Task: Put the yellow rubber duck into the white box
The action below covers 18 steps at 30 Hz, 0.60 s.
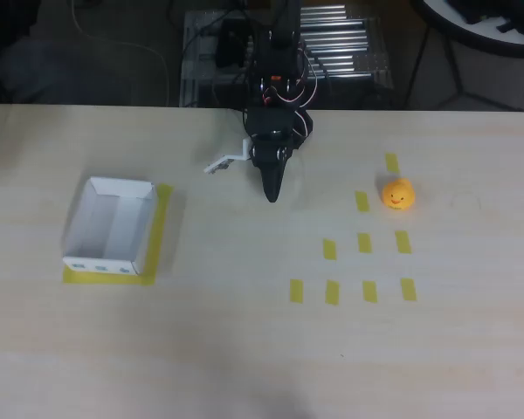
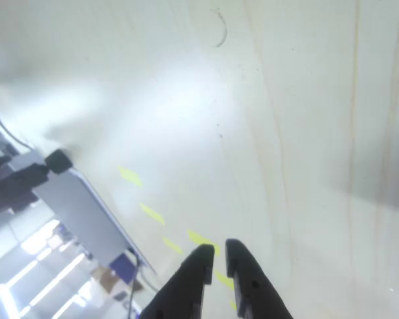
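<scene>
The yellow rubber duck [image 1: 398, 194] sits on the table at the right, among yellow tape strips, its small face mark turned toward the front edge. The white box [image 1: 112, 225] stands at the left on a yellow tape patch, open on top. My black gripper [image 1: 272, 194] hangs near the table's back middle, tip pointing toward the front, well left of the duck and right of the box. In the wrist view the gripper [image 2: 217, 251] has its two dark fingers nearly together with nothing between them.
Several short yellow tape strips [image 1: 365, 243] lie in rows below and beside the duck; some tape strips [image 2: 151, 213] also show in the wrist view. The arm's base and cables [image 1: 278, 61] stand behind the table's back edge. Pale wood table [image 1: 244, 349] extends toward the front.
</scene>
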Motion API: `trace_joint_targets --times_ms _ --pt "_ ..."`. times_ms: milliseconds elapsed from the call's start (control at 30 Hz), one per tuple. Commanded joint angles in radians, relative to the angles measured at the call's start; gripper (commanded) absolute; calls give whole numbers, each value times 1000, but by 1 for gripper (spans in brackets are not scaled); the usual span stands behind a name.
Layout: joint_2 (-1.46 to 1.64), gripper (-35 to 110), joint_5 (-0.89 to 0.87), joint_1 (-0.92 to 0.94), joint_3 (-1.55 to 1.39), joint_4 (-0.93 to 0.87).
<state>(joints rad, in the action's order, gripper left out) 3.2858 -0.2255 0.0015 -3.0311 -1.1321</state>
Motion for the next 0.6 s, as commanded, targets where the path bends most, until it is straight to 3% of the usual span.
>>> trace_joint_targets --times_ms 0,167,567 --pt "20 0 5 -46 12 -11" --pt "-127 0 83 -61 114 25" --pt "-512 0 144 0 778 -55"
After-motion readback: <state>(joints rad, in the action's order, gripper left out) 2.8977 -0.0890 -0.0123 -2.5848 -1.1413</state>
